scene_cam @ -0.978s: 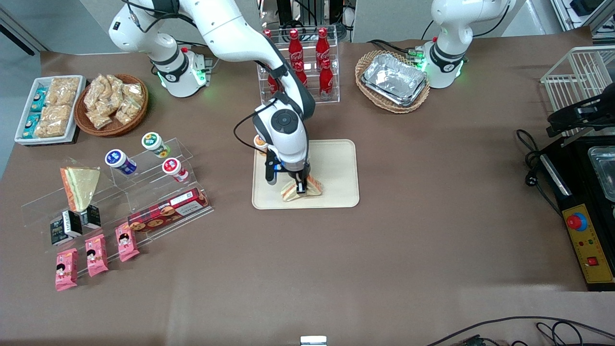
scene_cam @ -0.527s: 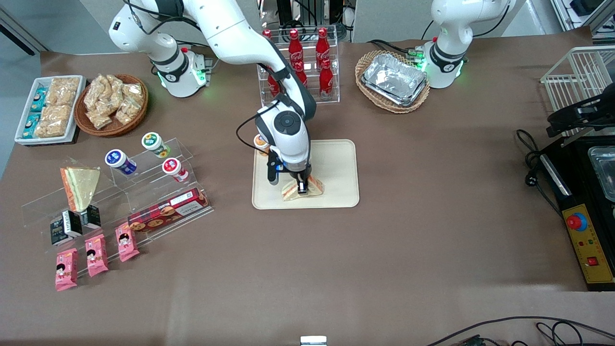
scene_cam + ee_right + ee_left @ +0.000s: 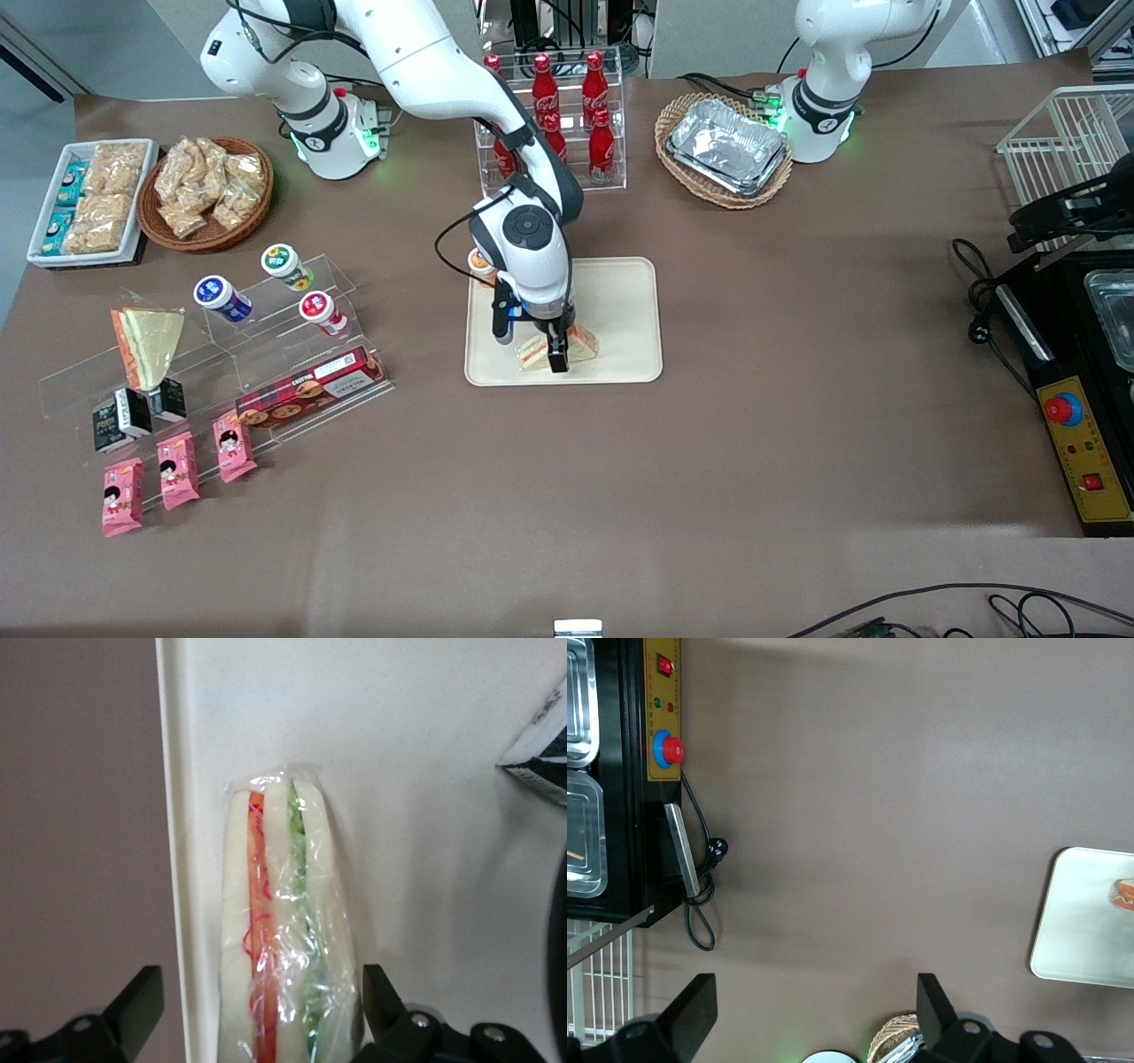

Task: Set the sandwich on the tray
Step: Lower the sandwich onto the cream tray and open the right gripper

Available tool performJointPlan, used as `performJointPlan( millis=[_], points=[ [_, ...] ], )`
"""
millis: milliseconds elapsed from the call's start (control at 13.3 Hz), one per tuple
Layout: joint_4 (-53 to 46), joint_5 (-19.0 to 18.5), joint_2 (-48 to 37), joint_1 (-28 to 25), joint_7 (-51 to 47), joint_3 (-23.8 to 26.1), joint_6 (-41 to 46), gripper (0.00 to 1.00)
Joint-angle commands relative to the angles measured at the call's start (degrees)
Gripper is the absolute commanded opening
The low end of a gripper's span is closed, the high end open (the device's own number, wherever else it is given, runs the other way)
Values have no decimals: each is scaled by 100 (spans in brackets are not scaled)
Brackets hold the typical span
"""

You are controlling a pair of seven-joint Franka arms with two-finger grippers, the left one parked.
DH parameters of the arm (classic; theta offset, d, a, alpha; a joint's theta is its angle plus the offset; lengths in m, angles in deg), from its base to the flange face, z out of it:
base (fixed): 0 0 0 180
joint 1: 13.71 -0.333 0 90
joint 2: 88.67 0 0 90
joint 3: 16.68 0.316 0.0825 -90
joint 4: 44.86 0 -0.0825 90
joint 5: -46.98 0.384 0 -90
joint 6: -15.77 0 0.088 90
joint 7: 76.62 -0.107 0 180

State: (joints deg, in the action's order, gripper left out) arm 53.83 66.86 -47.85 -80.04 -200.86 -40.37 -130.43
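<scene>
Sandwich (image 3: 285,930) lying on tray (image 3: 620,301), close to the rim nearest the front camera — gripper (image 3: 557,353) spread open astride it, fingers clear of the wrap. A straight upward retreat should avoid dragging the film.

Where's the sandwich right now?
The sandwich lies on the tray, along the tray's rim nearest the front camera. The gripper stands directly over it, its fingers spread to either side and off the wrapping.
</scene>
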Motion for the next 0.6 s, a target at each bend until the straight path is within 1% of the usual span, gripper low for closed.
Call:
performJointPlan(
  millis=[0,527],
  points=[
    [-122,139,6,5,40,-30,47,100],
    [-122,112,-442,-38,102,-21,679,100]
  ],
)
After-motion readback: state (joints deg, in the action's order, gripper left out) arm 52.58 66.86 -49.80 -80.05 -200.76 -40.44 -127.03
